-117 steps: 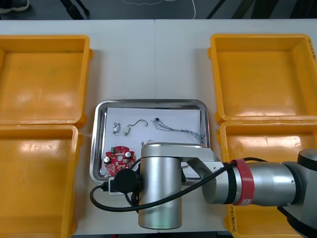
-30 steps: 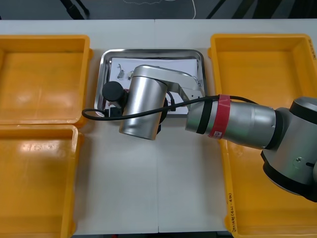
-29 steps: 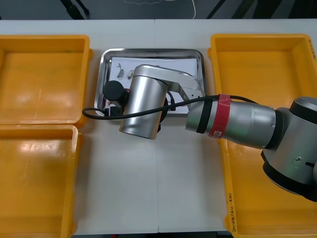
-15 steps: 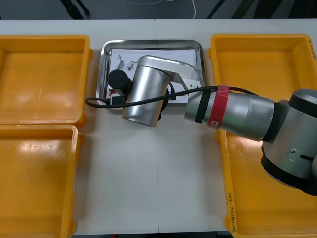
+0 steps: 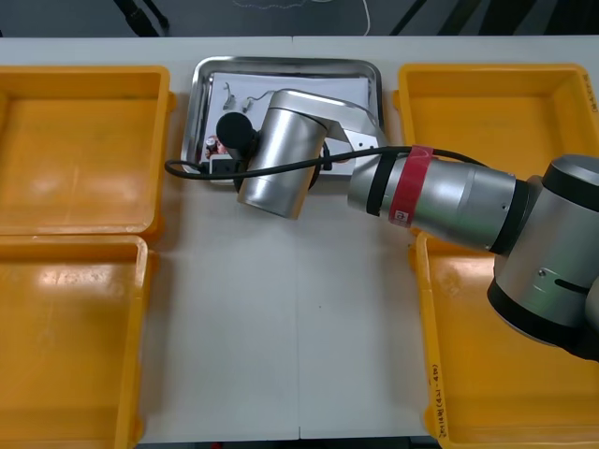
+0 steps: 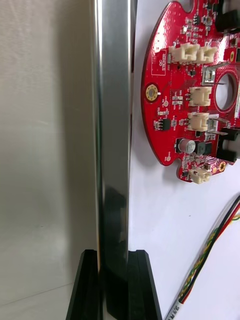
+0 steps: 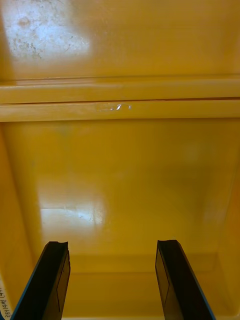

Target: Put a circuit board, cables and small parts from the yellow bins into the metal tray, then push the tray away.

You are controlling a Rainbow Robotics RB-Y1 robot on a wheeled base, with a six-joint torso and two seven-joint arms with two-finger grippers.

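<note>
The metal tray [image 5: 285, 64], white inside, lies near the table's far edge between the far bins. My right arm [image 5: 281, 154] reaches across its near part. In the right wrist view my right gripper [image 6: 114, 252] is shut on the tray's shiny rim [image 6: 114, 125], one finger on each side. Inside the rim lie the round red circuit board [image 6: 195, 90] and a red and yellow cable [image 6: 212, 252]. Small metal parts [image 5: 230, 94] sit at the tray's far left. My left gripper [image 7: 112, 245] hangs open over a yellow bin's floor [image 7: 120, 175], holding nothing.
Two yellow bins [image 5: 80, 150] [image 5: 70, 337] stand on the left, two more [image 5: 496, 140] [image 5: 477, 374] on the right. The white table [image 5: 281, 327] stretches between them, near of the tray. A black cable loops off the right wrist [image 5: 187, 170].
The right arm has moved away from me with the tray in its grip; the tray has slid toward the table's far edge. The left gripper has not moved.
</note>
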